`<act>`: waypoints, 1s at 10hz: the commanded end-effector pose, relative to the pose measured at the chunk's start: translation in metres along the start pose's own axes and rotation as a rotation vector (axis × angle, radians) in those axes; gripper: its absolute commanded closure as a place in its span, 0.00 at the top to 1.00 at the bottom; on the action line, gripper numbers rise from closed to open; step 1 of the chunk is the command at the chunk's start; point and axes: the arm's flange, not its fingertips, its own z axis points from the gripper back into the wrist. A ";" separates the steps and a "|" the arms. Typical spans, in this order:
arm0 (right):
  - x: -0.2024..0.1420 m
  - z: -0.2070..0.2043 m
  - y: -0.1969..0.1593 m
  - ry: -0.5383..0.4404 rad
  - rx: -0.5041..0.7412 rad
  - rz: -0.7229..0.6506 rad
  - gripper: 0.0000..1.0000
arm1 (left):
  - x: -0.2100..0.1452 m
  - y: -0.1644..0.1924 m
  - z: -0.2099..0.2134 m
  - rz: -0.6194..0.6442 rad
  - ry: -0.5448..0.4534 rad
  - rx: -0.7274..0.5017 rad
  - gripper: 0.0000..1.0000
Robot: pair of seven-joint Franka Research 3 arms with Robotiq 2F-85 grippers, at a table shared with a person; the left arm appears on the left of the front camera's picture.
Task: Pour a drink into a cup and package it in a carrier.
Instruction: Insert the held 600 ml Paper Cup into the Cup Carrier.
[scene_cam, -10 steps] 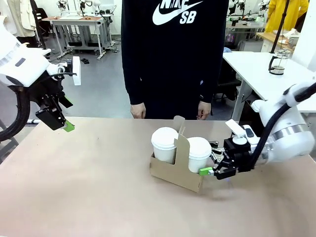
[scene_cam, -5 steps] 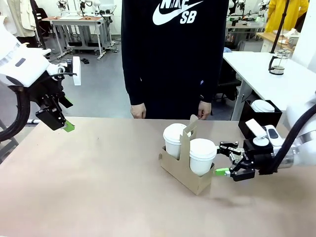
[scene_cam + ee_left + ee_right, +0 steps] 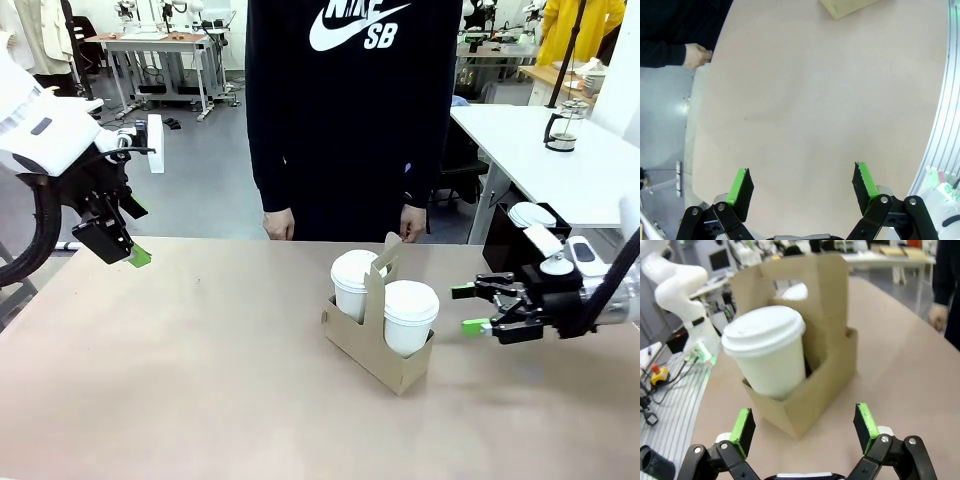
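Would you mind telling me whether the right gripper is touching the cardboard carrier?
Apart: in the front view, bare table separates the open right gripper from the carrier.

Front view faces across the table; both wrist views perhaps share its top.

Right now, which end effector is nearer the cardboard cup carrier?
The right. The right end effector sits open just beside the carrier, apart from it, on the robot's right. The left end effector hangs open above the table's far left edge.
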 end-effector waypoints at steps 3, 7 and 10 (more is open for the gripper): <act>0.013 0.066 0.137 0.207 -0.135 -0.215 1.00 | 0.001 0.000 -0.001 0.016 0.001 -0.001 1.00; 0.005 0.071 0.127 0.280 -0.213 -0.264 1.00 | 0.001 0.000 -0.001 0.016 0.001 -0.001 1.00; 0.052 0.121 0.023 0.264 -0.201 -0.242 1.00 | 0.001 0.000 -0.001 0.016 0.001 -0.001 1.00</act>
